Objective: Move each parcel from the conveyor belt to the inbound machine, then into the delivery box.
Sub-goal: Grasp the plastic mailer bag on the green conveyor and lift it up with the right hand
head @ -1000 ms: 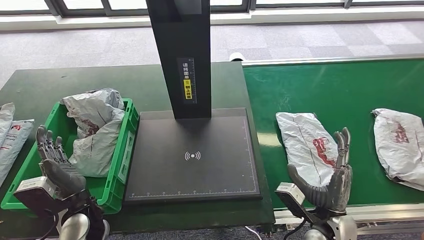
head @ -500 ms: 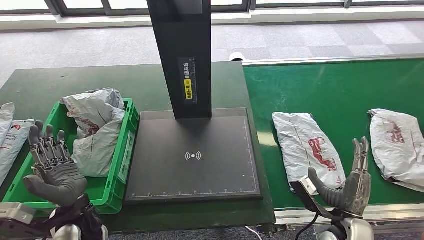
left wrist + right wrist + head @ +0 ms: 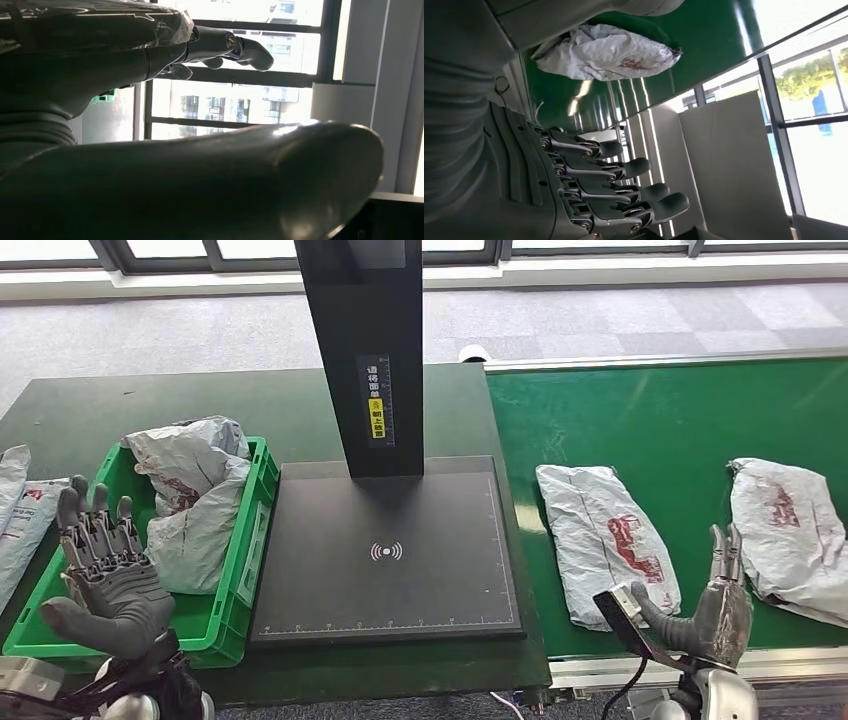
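Note:
Two grey parcels lie on the green conveyor belt [image 3: 650, 410]: one [image 3: 604, 537] near the inbound machine, another [image 3: 789, 534] farther right, also seen as the parcel [image 3: 606, 52] in the right wrist view. My right hand [image 3: 712, 612] is raised at the belt's near edge between them, fingers straight and apart, holding nothing. The black inbound machine [image 3: 385, 555] has a flat scan plate and a tall post. Left of it, the green delivery box [image 3: 231, 585] holds grey parcels [image 3: 190, 500]. My left hand [image 3: 105, 575] hovers over the box's near left corner, open and empty.
More parcels [image 3: 20, 515] lie on the dark table at the far left, outside the box. The machine's post [image 3: 360, 350] rises at the middle back. A metal rail [image 3: 600, 668] edges the belt's near side. Grey carpet lies beyond the table.
Both parcels have ridden left on the belt. My right hand has shifted right and lower, away from the nearer parcel. My left hand has turned.

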You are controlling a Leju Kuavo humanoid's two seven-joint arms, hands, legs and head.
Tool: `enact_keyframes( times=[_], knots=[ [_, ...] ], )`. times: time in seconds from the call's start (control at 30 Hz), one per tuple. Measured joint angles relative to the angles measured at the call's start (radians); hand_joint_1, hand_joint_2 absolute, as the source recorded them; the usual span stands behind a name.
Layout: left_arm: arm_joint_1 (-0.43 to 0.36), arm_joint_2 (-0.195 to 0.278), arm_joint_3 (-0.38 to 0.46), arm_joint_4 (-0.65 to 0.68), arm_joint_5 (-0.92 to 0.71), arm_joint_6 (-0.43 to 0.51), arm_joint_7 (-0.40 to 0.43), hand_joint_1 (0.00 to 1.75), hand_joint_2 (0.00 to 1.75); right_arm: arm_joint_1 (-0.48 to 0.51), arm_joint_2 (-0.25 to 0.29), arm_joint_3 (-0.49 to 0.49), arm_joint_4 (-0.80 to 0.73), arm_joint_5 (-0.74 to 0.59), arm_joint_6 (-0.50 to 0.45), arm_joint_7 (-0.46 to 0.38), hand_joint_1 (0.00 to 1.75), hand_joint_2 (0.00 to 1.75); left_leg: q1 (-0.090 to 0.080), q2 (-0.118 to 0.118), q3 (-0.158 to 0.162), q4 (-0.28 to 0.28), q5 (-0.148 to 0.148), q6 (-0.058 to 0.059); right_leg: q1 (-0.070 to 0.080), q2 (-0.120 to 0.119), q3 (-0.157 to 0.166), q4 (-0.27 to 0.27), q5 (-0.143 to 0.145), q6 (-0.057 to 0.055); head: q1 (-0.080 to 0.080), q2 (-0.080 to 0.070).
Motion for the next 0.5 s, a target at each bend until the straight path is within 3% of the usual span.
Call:
enact_keyframes(
  times=[0.17,0.5],
  knots=[
    [0.005,-0.003,0.0,0.003,-0.015,-0.012,0.0,0.0,0.0,-0.08,-0.05,-0.041,0.15,0.005,0.029,0.012,0.0,1.75,0.0,0.0,-0.001,0.0,0.0,0.0,0.0,0.0,0.0,0.0,0.0,0.0,0.0,0.0],
    [-0.002,-0.009,-0.014,0.027,-0.024,0.004,0.0,0.0,0.0,-0.301,-0.13,-0.032,0.577,0.061,-0.017,0.041,0.0,1.75,0.0,0.0,-0.001,0.0,0.002,0.0,0.0,0.0,-0.001,0.0,0.002,0.001,0.0,0.0]
  ],
)
